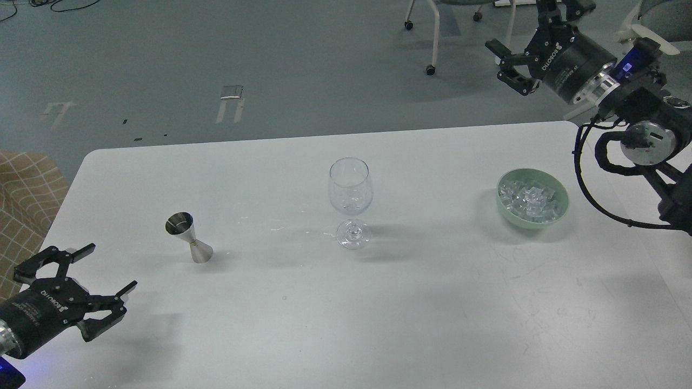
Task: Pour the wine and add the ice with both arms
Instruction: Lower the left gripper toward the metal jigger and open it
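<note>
Glassy ice (531,198) cubes in green bowl (562,208) — grippers spread

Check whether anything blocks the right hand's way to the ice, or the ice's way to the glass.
Nothing visible does. The right hand hangs open above and behind the green bowl of ice, with only air between. Between bowl and glass lies bare table.

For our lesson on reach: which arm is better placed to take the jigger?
Left. The left gripper is open, low and close to the jigger; the right gripper is raised beyond the far table edge.
</note>
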`<action>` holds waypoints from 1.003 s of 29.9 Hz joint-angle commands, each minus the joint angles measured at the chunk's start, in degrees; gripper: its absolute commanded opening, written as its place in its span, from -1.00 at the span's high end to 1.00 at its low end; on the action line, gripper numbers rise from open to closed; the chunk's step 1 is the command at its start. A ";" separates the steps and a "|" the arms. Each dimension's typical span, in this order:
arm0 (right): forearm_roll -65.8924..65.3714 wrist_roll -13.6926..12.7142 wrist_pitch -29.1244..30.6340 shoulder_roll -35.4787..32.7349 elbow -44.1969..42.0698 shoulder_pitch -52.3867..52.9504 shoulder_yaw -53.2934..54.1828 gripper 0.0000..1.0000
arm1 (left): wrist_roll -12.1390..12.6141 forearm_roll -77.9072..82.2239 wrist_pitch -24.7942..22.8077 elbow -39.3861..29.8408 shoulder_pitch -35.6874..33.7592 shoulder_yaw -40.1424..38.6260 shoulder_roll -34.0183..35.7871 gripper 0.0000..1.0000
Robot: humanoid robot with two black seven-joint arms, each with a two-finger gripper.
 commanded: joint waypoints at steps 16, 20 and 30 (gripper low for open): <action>-0.31 0.00 0.00 0.13 -0.02 -0.63 -0.16 -1.00 | 4.46 1.41 0.00 8.66 -7.05 -0.61 -14.63 -0.93; -0.31 0.00 0.00 0.04 -0.02 -0.89 -0.16 -1.00 | 6.56 1.41 0.00 9.37 -8.90 -0.26 -17.09 -0.95; -0.31 0.00 0.00 -0.13 0.06 -1.50 -0.08 -1.00 | 7.54 1.59 0.00 13.23 -11.45 0.10 -20.35 -0.96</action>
